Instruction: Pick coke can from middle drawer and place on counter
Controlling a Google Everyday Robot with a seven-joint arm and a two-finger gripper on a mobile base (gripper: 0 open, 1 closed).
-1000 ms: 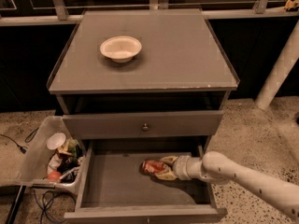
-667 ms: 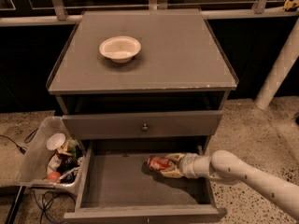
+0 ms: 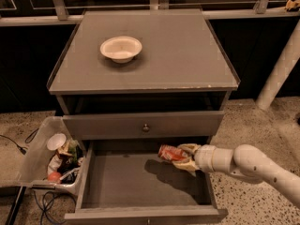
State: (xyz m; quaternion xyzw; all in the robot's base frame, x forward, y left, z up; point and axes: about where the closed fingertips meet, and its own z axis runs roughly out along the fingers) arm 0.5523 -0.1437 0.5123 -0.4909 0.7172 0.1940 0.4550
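The coke can [image 3: 169, 152], red with a silvery end, lies on its side in my gripper [image 3: 183, 156], lifted above the floor of the open middle drawer [image 3: 122, 182], near its back right. The can's shadow falls on the drawer floor below it. My gripper is shut on the can, one finger above and one below; the white arm reaches in from the right. The counter [image 3: 187, 55] is the grey cabinet top above.
A round white bowl [image 3: 121, 48] sits on the counter's left half. A closed drawer front with a small knob [image 3: 146, 127] is above the open drawer. A clear bin of trash [image 3: 56, 156] stands on the floor at left. A white post [image 3: 279, 64] stands at right.
The gripper has lifted the can up off the drawer floor and drawn it slightly to the right; the can's shadow now shows beneath it.
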